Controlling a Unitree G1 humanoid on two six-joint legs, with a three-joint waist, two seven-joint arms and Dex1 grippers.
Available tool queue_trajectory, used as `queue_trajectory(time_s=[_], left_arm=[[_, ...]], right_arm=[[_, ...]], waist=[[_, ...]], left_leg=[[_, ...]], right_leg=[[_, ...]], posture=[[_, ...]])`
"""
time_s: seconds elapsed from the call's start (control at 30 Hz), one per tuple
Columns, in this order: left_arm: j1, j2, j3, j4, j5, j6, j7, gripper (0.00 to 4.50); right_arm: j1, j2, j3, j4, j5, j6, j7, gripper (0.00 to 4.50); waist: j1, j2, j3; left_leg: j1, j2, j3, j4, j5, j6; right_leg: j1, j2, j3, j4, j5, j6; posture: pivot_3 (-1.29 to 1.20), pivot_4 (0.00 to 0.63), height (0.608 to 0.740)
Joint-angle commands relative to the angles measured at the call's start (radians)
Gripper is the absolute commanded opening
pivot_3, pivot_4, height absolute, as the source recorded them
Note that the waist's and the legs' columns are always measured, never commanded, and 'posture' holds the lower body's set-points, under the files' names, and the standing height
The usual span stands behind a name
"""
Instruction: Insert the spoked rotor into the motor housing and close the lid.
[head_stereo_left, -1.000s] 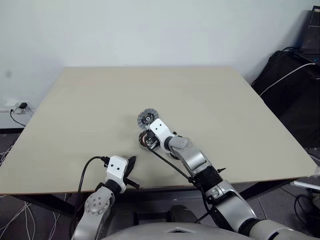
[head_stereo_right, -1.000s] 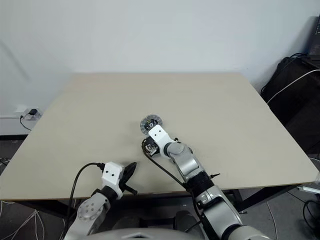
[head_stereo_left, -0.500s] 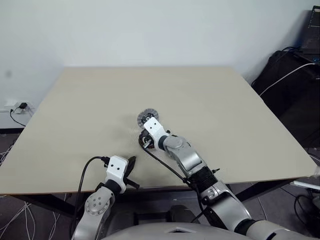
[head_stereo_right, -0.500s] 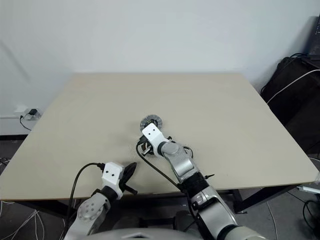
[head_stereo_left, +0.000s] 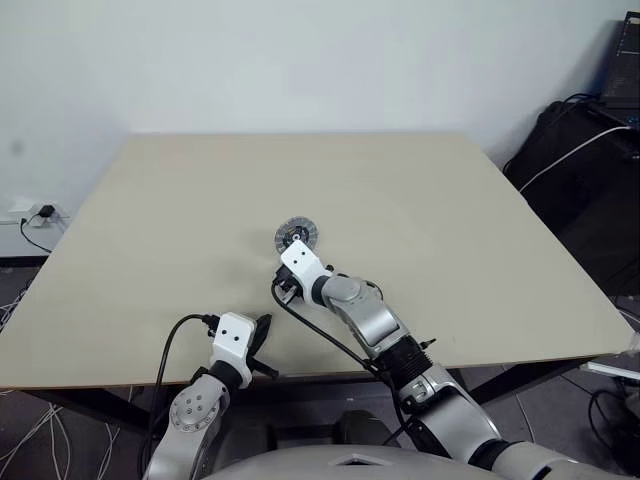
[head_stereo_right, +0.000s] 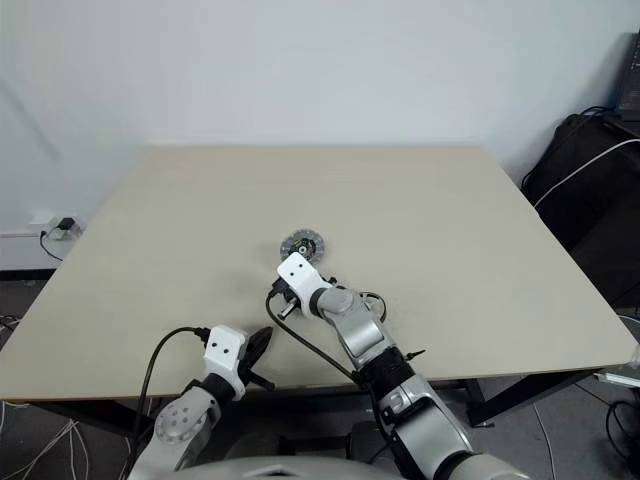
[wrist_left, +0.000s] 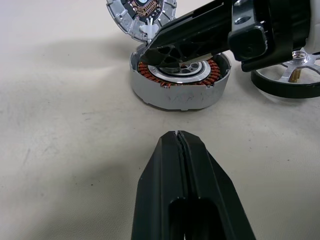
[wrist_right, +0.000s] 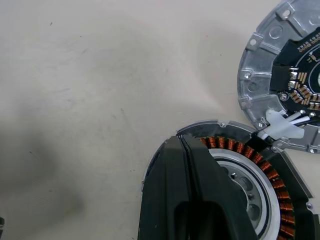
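The motor housing (wrist_left: 180, 85), a grey cup ringed with copper windings, sits on the table (head_stereo_left: 420, 200). My right gripper (wrist_right: 180, 138) is shut with nothing in it. Its black fingers (wrist_left: 190, 37) lie across the housing's open top, with their tips at its rim. The lid (head_stereo_left: 296, 235) lies flat just beyond the housing, almost touching it, circuit face up. The spoked rotor (wrist_left: 292, 80), dark-rimmed with silver spokes, rests beside the housing, partly hidden under my right wrist. My left gripper (wrist_left: 177, 135) is shut and empty, pointing at the housing from a short way off near the table's front edge.
A black cable (head_stereo_left: 330, 335) runs along my right arm above the table. The table's front edge (head_stereo_left: 130, 380) lies just behind my left gripper. Bags and cables (head_stereo_left: 590, 130) sit on the floor to the right.
My right gripper has swung left and slightly back toward me, so its wrist now covers more of the housing. My left gripper has stayed still.
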Motion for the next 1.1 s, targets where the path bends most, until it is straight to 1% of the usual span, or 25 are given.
queue_trajectory(time_s=[0.03, 0.47, 0.8, 1.1], left_arm=[[-0.011, -0.006, -0.002, -0.022, -0.006, -0.009, 0.002, 0.04], [-0.011, -0.006, 0.001, -0.026, -0.007, -0.008, 0.003, 0.04], [-0.017, -0.006, 0.003, -0.027, -0.01, -0.002, 0.002, 0.04], [-0.019, -0.01, 0.0, -0.027, -0.011, 0.002, 0.0, 0.04]], right_arm=[[-0.011, 0.004, -0.023, -0.012, 0.0, 0.004, -0.018, 0.03], [-0.005, -0.014, -0.032, 0.012, -0.001, 0.013, -0.032, 0.03], [0.024, -0.063, -0.016, -0.058, -0.012, 0.044, -0.011, 0.03], [0.037, -0.062, -0.017, -0.088, -0.002, 0.048, -0.008, 0.03]], waist=[[0.0, 0.0, 0.0], [0.0, 0.0, 0.0], [0.001, 0.0, 0.0], [0.0, 0.001, 0.0]], left_leg=[[0.0, 0.0, 0.0, 0.0, 0.0, 0.0], [0.0, 0.0, 0.0, 0.0, 0.0, 0.0], [0.0, 0.0, 0.0, 0.0, 0.0, 0.0], [0.0, 0.0, 0.0, 0.0, 0.0, 0.0]], right_leg=[[0.0, 0.0, 0.0, 0.0, 0.0, 0.0], [0.0, 0.0, 0.0, 0.0, 0.0, 0.0], [0.0, 0.0, 0.0, 0.0, 0.0, 0.0], [0.0, 0.0, 0.0, 0.0, 0.0, 0.0]], posture=[[0.0, 0.0, 0.74], [0.0, 0.0, 0.74], [0.0, 0.0, 0.74], [0.0, 0.0, 0.74]])
